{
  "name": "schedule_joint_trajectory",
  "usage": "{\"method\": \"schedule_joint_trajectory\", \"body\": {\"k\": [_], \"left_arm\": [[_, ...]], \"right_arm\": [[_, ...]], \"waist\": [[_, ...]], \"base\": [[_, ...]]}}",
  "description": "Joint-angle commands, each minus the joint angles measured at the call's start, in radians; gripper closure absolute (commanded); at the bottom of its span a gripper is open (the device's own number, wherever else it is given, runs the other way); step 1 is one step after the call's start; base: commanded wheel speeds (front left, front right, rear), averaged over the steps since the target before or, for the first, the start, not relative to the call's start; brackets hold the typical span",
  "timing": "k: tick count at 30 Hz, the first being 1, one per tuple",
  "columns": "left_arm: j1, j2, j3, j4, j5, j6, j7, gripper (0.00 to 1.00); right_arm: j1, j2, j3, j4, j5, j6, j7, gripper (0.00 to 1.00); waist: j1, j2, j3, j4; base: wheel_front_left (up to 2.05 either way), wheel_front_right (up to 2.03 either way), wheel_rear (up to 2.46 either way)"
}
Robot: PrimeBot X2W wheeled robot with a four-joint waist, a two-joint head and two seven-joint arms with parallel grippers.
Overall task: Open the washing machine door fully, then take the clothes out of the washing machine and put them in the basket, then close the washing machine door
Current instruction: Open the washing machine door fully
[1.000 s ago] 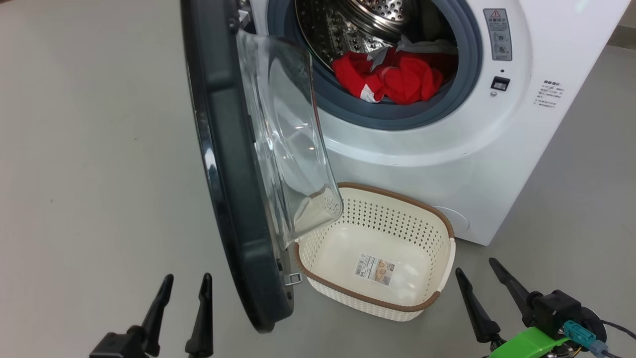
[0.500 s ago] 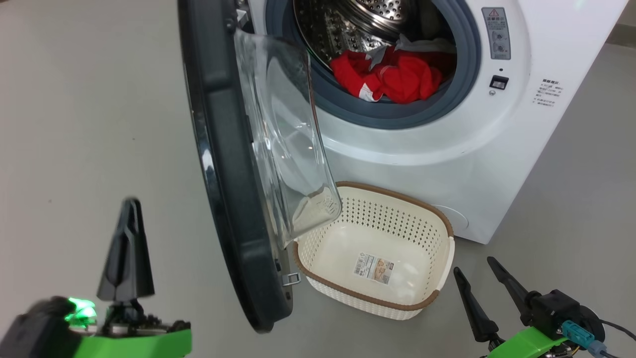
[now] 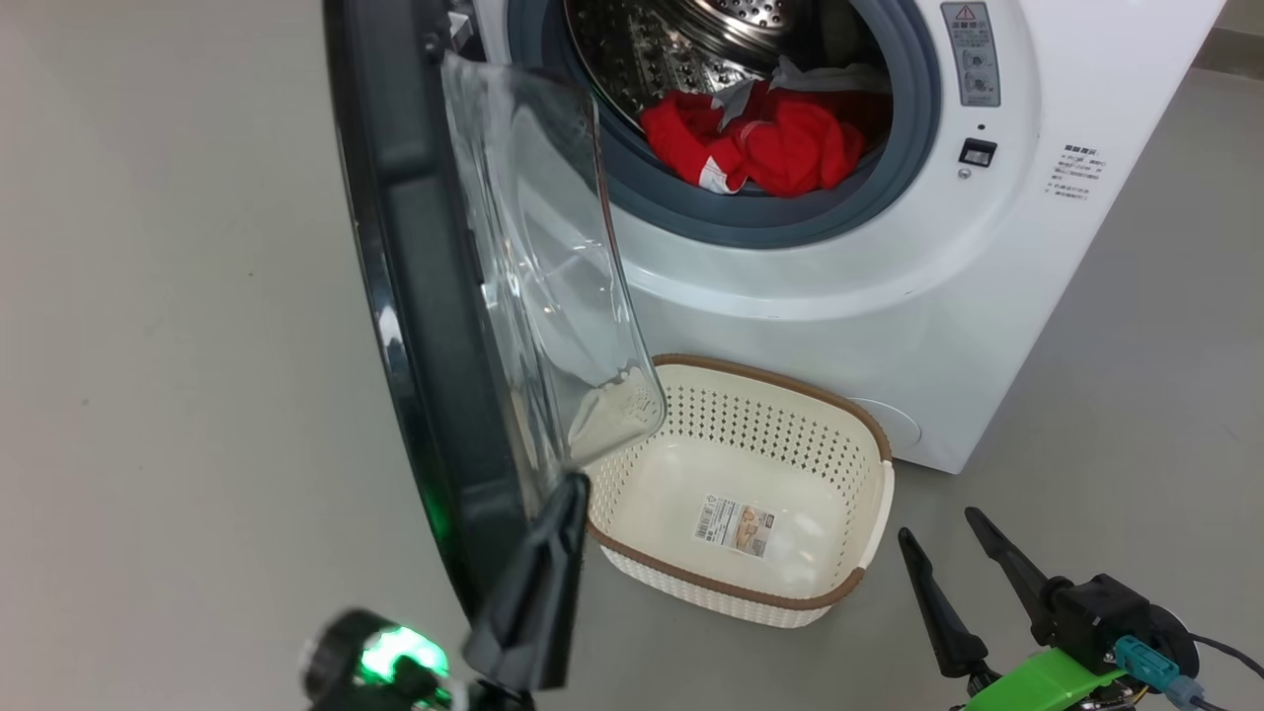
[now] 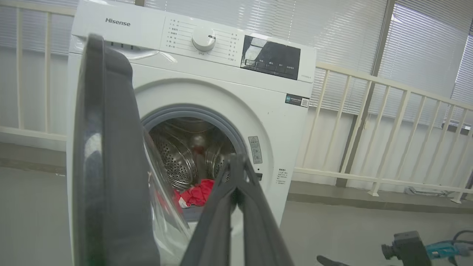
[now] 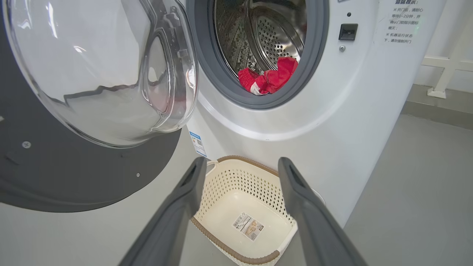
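The washing machine (image 3: 889,296) is seen with the washing machine door (image 3: 425,296) swung out leftward, the basket (image 3: 750,604) set before it, the clothes (image 3: 780,148) lying in its drum (image 3: 681,49), the left gripper (image 3: 569,486), jaws pressed together, at the door's near edge, and the right gripper (image 3: 938,523), jaws spread, at the near right

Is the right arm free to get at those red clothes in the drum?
Probably yes: the door hangs out to the left, the clothes lie at the open mouth, and the basket sits lower down.
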Motion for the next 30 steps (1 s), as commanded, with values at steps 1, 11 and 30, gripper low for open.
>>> {"method": "schedule_joint_trajectory", "body": {"k": [1, 11, 30], "left_arm": [[0.000, 0.008, 0.014, 0.006, -0.023, -0.004, -0.004, 1.00], [-0.028, 0.008, 0.014, 0.271, -0.126, -0.003, -0.004, 1.00], [-0.027, 0.008, 0.300, 0.347, -0.104, 0.027, -0.004, 1.00]], "right_arm": [[-0.029, -0.004, 0.020, -0.026, -0.011, 0.006, -0.009, 0.00], [-0.027, 0.001, 0.018, -0.031, -0.016, 0.006, -0.009, 0.00], [-0.030, 0.004, 0.021, -0.036, -0.020, 0.006, -0.009, 0.00]], "waist": [[0.0000, 0.0000, 0.001, -0.001], [0.0000, 0.0000, 0.005, -0.002], [0.0000, 0.0000, 0.014, 0.019]], "base": [[0.00, 0.00, 0.00], [0.00, 0.00, 0.00], [0.00, 0.00, 0.00]]}}
